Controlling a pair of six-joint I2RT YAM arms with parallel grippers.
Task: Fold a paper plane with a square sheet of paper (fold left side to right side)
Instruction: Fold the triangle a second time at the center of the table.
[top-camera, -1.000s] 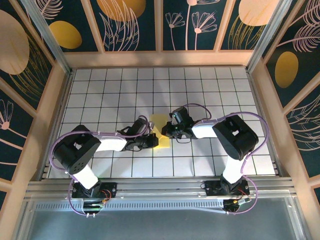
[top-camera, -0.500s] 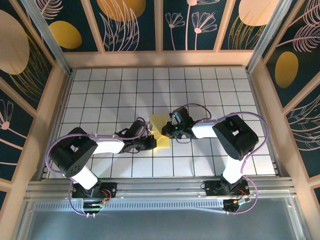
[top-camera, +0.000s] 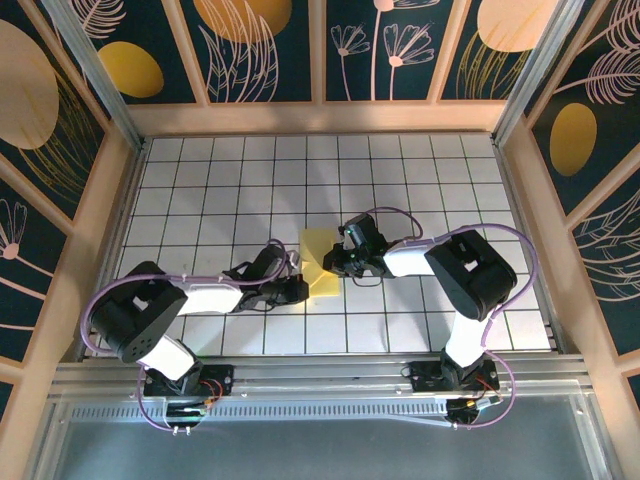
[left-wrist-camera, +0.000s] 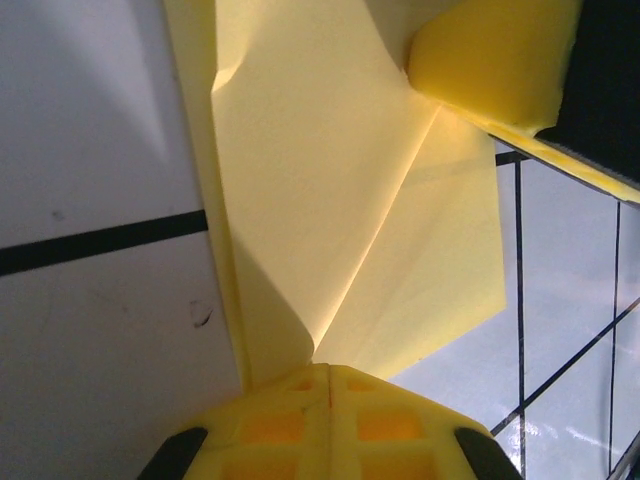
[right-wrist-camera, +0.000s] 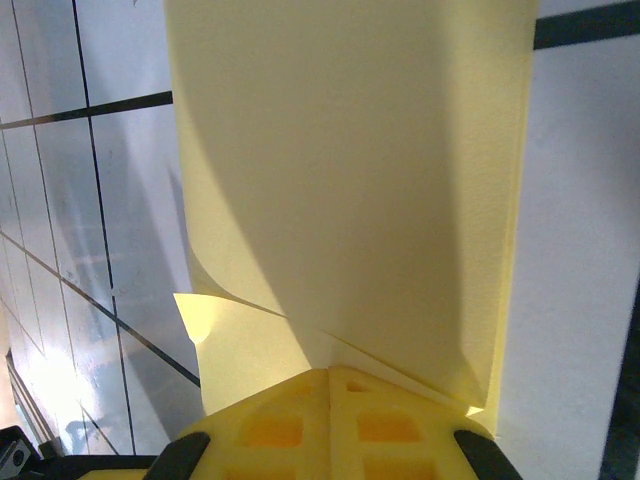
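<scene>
Dark walls (top-camera: 270, 50) w/ golden ovals & pale leaf outlines, framed in light wood, close in three sides of a white table (top-camera: 200, 180) ruled into square tiles by thin black lines; an aluminium rail (top-camera: 320, 375) runs across the near edge, where both bases are bolted. The left arm (top-camera: 200, 296) lies low & reaches right toward mid-table; the right arm (top-camera: 470, 265) bends up from its base & reaches left; a purple cable (top-camera: 120, 290) loops over each.

Between them, approx. at the table's centre, sits the paper (top-camera: 320, 262): pale yellow, partly folded, part of it lifted off the tiles. In the left wrist view the paper (left-wrist-camera: 340, 190) shows a straight diagonal crease & one layer curling up from the layer under it; in the right wrist view the paper (right-wrist-camera: 350, 170) rises as a broad smooth flap w/ a lower corner peeking out at bottom left.

The left gripper (top-camera: 297, 290) meets the paper's near-left edge; seen up close, the left gripper (left-wrist-camera: 328, 372) has its yellow pads pressed together, clenched on that edge. The right gripper (top-camera: 332, 262) is at the paper's right side; up close, the right gripper (right-wrist-camera: 330, 372) is likewise closed, pinching the paper's layers. One yellow fingertip (left-wrist-camera: 490, 55) of the right gripper touches the paper at top right of the left wrist view.
</scene>
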